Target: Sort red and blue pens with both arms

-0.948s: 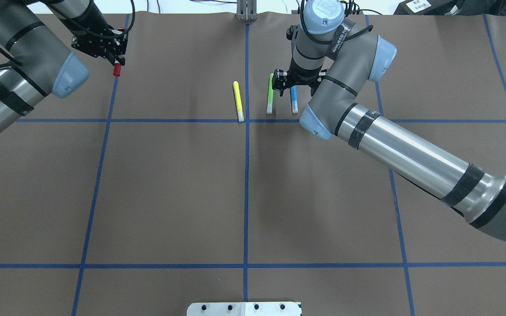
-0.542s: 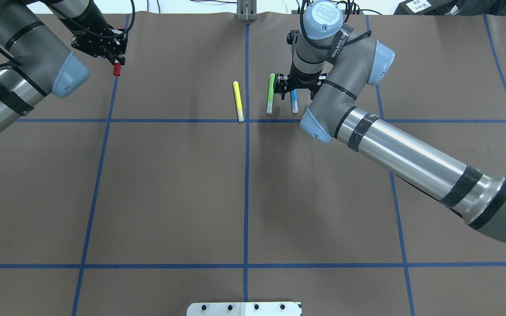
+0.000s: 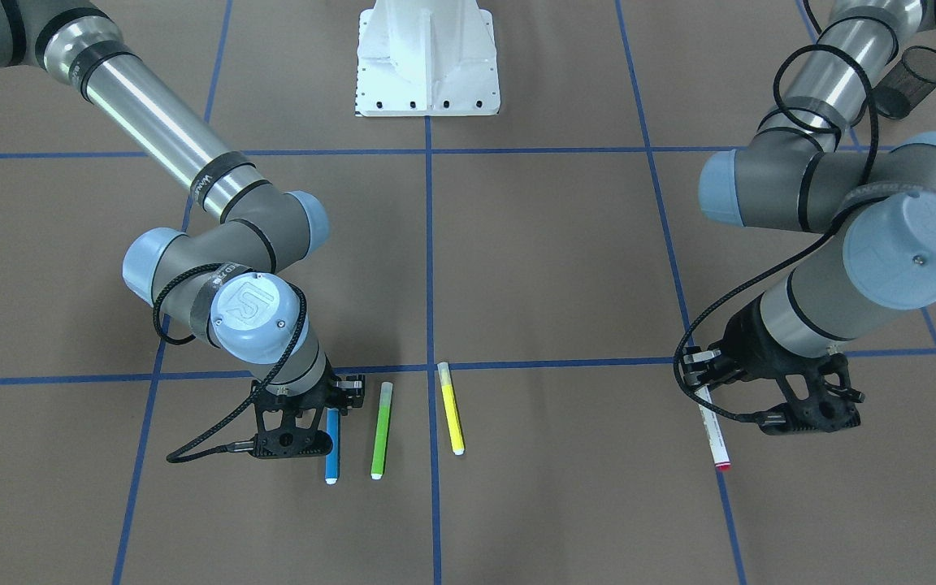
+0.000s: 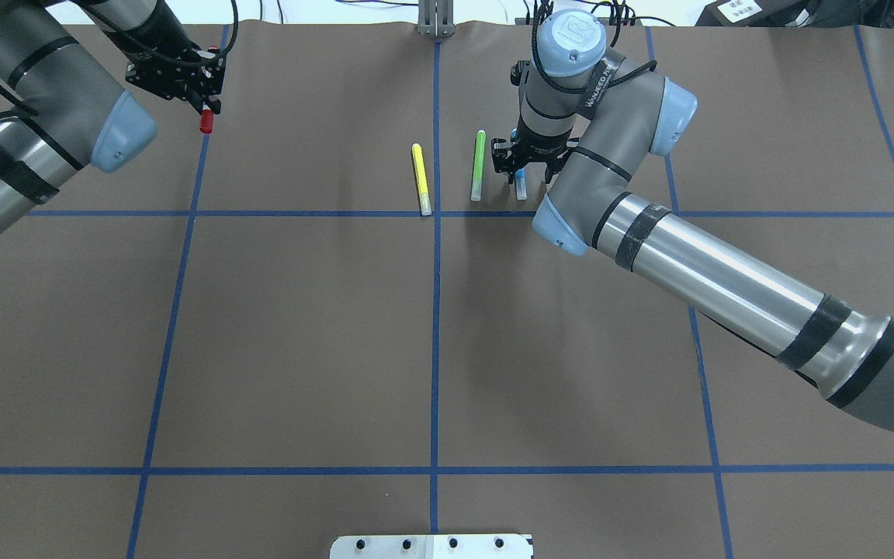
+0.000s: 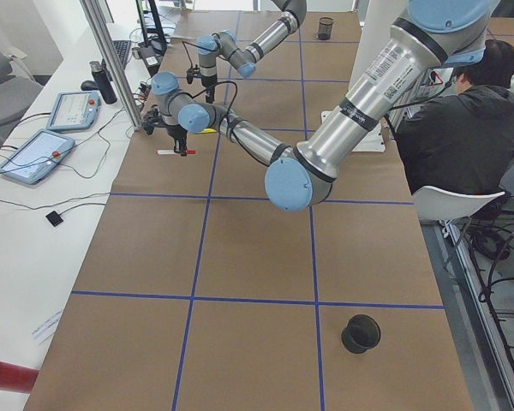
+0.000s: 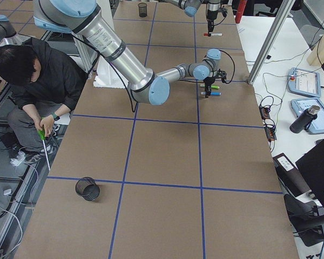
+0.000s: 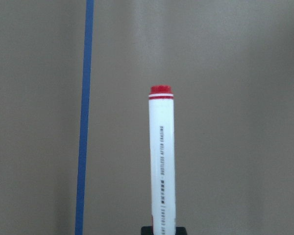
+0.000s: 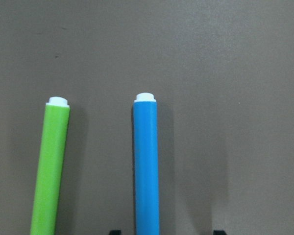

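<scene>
The red pen (image 4: 205, 120), white-barrelled with a red cap, is clamped in my left gripper (image 4: 200, 99), which is shut on it at the table's far left. The wrist view shows its barrel (image 7: 161, 156) sticking out forward from the jaws. In the front view the red pen (image 3: 712, 431) slants down from that gripper (image 3: 699, 378). The blue pen (image 4: 521, 186) lies on the table beside the green marker (image 4: 478, 164). My right gripper (image 4: 528, 159) stands open low over the blue pen (image 8: 146, 166), one fingertip on either side of it.
A yellow marker (image 4: 421, 178) lies left of the green one, near the centre tape line. Black mesh cups (image 5: 361, 333) (image 3: 915, 77) stand near the robot's side of the table. A person (image 6: 38, 81) sits beside the table. The white base plate (image 4: 431, 546) is at the near edge.
My right gripper has come down a little over the blue pen. The left gripper and red pen have stayed put.
</scene>
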{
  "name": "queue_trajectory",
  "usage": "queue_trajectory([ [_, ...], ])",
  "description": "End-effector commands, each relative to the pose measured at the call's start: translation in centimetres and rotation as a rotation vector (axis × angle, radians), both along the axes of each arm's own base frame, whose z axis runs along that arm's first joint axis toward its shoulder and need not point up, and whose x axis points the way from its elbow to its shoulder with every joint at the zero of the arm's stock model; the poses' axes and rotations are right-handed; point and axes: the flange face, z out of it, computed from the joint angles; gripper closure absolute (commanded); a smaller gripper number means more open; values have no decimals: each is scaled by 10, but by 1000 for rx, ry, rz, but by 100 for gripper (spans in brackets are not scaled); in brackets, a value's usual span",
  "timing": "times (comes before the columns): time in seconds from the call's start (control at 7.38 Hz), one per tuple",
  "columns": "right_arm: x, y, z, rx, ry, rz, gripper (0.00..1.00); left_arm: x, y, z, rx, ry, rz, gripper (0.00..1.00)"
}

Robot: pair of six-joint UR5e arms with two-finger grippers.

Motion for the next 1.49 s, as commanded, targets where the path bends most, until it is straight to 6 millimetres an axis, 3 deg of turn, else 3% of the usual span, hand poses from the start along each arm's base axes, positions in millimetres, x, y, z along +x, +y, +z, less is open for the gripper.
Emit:
queue_trajectory([
  [0.0, -5, 3, -2, 1, -1, -6, 35, 0, 0, -1, 3, 1, 0, 100],
  [0.95, -9, 4, -1, -2, 2, -11, 39, -3, 0, -1, 4, 1, -2, 100],
  [1.35, -10, 4, 0, -5, 4, -11, 45, -3, 0, -1, 3, 2, -1, 100],
])
